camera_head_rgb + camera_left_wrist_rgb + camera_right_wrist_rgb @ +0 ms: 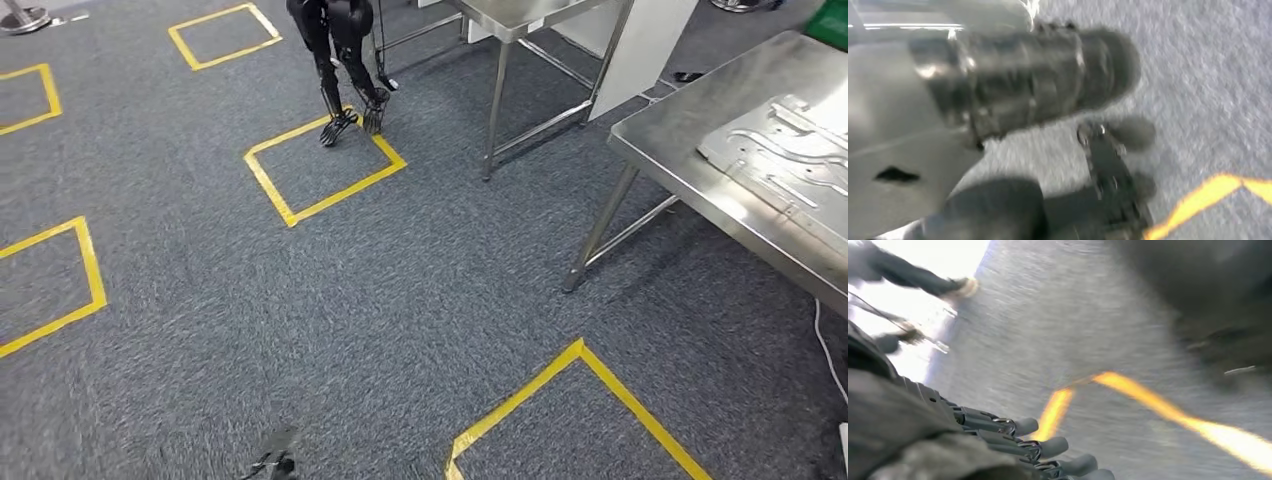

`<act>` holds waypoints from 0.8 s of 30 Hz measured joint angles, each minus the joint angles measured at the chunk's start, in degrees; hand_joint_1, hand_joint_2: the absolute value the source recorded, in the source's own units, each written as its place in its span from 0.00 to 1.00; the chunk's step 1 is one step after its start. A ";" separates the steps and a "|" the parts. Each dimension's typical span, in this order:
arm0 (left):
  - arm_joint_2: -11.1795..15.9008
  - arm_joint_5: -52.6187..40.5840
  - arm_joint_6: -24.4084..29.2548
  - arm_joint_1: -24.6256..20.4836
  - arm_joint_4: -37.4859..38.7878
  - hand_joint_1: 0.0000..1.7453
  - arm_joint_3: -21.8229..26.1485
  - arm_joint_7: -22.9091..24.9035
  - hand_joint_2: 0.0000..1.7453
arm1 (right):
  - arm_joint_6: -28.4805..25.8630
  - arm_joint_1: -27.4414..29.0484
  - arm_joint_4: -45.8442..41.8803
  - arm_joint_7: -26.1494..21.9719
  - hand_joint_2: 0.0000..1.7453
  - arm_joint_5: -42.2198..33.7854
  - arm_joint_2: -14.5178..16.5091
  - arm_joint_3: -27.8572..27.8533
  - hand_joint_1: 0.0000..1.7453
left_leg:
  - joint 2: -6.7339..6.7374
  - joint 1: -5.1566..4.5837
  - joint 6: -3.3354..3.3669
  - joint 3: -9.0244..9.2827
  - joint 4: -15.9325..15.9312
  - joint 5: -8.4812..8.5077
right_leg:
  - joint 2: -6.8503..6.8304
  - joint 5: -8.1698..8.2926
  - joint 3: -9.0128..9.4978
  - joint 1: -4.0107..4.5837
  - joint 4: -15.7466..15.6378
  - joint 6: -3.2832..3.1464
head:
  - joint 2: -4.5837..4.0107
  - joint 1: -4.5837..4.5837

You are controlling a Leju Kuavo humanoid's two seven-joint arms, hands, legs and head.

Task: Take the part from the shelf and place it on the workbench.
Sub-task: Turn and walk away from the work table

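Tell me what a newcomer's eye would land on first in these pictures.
First the yellow tape squares marked across the grey carpet, one framing the feet of a dark legged robot at the top of the head view. Next the steel workbench at the right, with a flat metal part lying on it. The right wrist view shows the right hand above the carpet, fingers out and holding nothing.
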 joint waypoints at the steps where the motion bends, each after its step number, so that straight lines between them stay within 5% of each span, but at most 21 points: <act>1: 1.28 -1.21 -0.47 0.25 -0.03 0.00 -0.45 -0.28 0.00 | -0.01 0.11 0.03 0.15 0.00 -1.06 -0.61 -0.51 0.00 | -0.50 0.08 -0.31 -0.22 -0.12 0.12 | -0.90 0.07 0.18 0.02 -0.03 -0.44 | 0.00 0.01; 3: 3.54 -2.71 -1.28 1.00 -0.21 0.00 -1.70 -0.96 0.00 | -0.63 0.25 0.06 0.45 0.00 -2.58 -1.28 -1.35 0.00 | 1.35 0.08 -0.90 -0.88 1.11 -0.66 | -2.30 0.32 0.71 0.05 -0.42 -1.42 | 0.00 -0.10; 5: 5.26 -3.47 -1.88 2.14 -0.52 0.00 -2.65 -1.79 0.00 | -1.85 0.42 0.04 0.72 0.00 -3.36 -1.07 -2.00 0.00 | 5.04 0.07 -1.31 -3.31 6.61 -3.66 | -3.37 0.45 0.99 0.24 -0.71 -2.14 | 0.00 -0.41; 8: 6.85 -5.72 -3.44 3.66 -1.07 0.00 -4.30 -2.80 0.00 | -3.96 1.08 0.05 1.54 0.00 -4.92 0.06 -3.23 0.00 | 6.70 0.18 -1.51 -7.68 15.59 -7.13 | -5.55 0.21 1.04 0.66 -0.72 -2.44 | 0.00 -0.53; 10: 6.45 -7.64 -2.49 4.60 -1.22 0.00 -5.48 -1.95 0.00 | -4.96 1.26 0.07 1.91 0.00 -6.33 0.76 -4.16 0.00 | 7.26 0.09 -1.08 -5.96 12.54 -4.91 | -7.13 -0.03 1.23 0.82 -0.72 -2.41 | 0.00 -0.56; 12: 5.09 -9.51 1.16 5.27 -1.26 0.00 -6.66 -0.35 0.00 | -6.25 1.26 0.08 2.04 0.00 -7.92 1.79 -5.25 0.00 | 9.92 -0.53 -0.16 -1.46 4.60 -1.86 | -8.65 -0.43 1.62 1.04 -0.72 -2.10 | 0.00 -0.60; 14: 3.70 -11.05 3.65 5.47 -1.26 0.00 -7.96 0.37 0.00 | -7.68 1.25 0.08 2.20 0.00 -9.39 2.65 -6.38 0.00 | 11.58 -1.23 0.56 0.95 0.25 -0.93 | -10.11 -0.84 2.04 1.24 -0.84 -1.54 | 0.00 -0.54; 17: 2.49 -13.04 3.62 6.11 -1.27 0.00 -10.05 0.05 0.00 | -9.40 0.91 0.07 2.41 0.00 -11.16 3.44 -7.73 0.00 | 9.58 -1.16 1.13 1.32 -0.70 -0.67 | -11.42 -1.28 2.96 1.39 -1.24 -0.69 | 0.00 -0.48; 19: 1.85 -14.20 3.53 6.31 -1.27 0.00 -11.37 -0.32 0.00 | -10.56 0.85 0.06 2.39 0.00 -11.97 3.71 -8.47 0.00 | 8.23 -0.70 1.72 1.92 -1.59 -0.22 | -8.40 -3.18 2.27 1.29 1.15 -0.26 | 0.00 -0.22; 21: 1.38 -15.02 3.54 6.19 -1.26 0.00 -12.58 -0.26 0.00 | -11.66 1.08 0.14 2.30 0.00 -12.49 3.80 -9.22 0.00 | 6.84 -0.51 2.11 2.02 -1.86 -0.02 | -4.66 -6.64 -1.01 1.08 7.99 -0.12 | 0.00 0.04; 23: 0.97 -15.47 3.51 6.11 -1.23 0.00 -13.62 0.42 0.00 | -12.48 1.32 0.28 2.37 0.00 -12.66 3.96 -9.86 0.00 | 5.06 -0.51 2.25 1.95 -1.77 0.01 | -3.70 -8.17 -4.22 0.99 13.84 0.04 | 0.00 0.08; 24: 0.74 -15.65 3.44 6.12 -1.23 0.00 -14.07 0.76 0.00 | -12.76 1.38 0.34 2.47 0.00 -12.66 4.05 -10.10 0.00 | 4.05 -0.49 2.23 1.96 -1.66 -0.01 | -3.56 -7.27 -4.60 0.90 13.96 0.12 | 0.00 0.08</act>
